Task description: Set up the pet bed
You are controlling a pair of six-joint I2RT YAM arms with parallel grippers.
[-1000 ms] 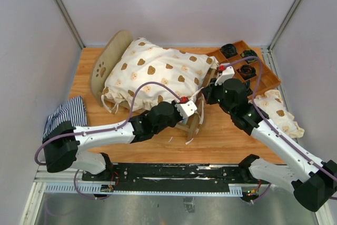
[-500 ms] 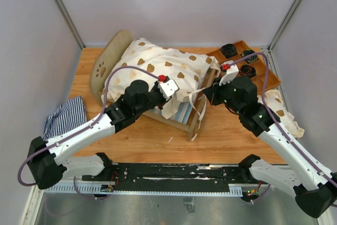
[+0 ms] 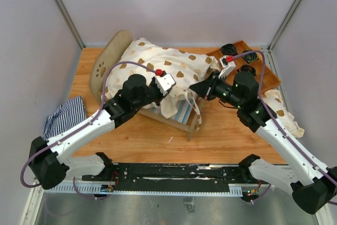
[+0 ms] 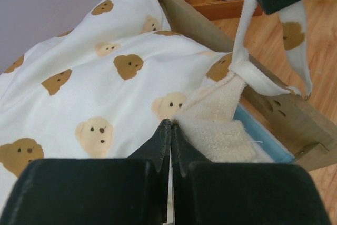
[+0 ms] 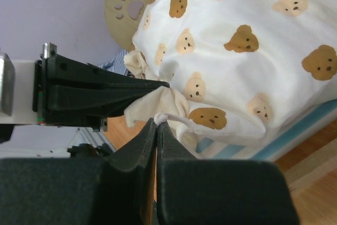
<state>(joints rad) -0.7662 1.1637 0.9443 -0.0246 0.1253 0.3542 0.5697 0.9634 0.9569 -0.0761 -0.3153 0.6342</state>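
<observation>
Across the middle of the table, the pet bed is lying under its bear-print cover. My left gripper is pinching the cover's corner, having swung in from the footboard; my right gripper is gripping what seems to be a tie ribbon. Both are meeting, so fastening is nearing.

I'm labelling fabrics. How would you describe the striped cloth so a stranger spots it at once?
Find the wooden table, then its left edge, toward the near corner. The striped cloth lies crumpled there: navy-and-white stripes, whereas the neighbouring bear-print cloths are cream.
</observation>
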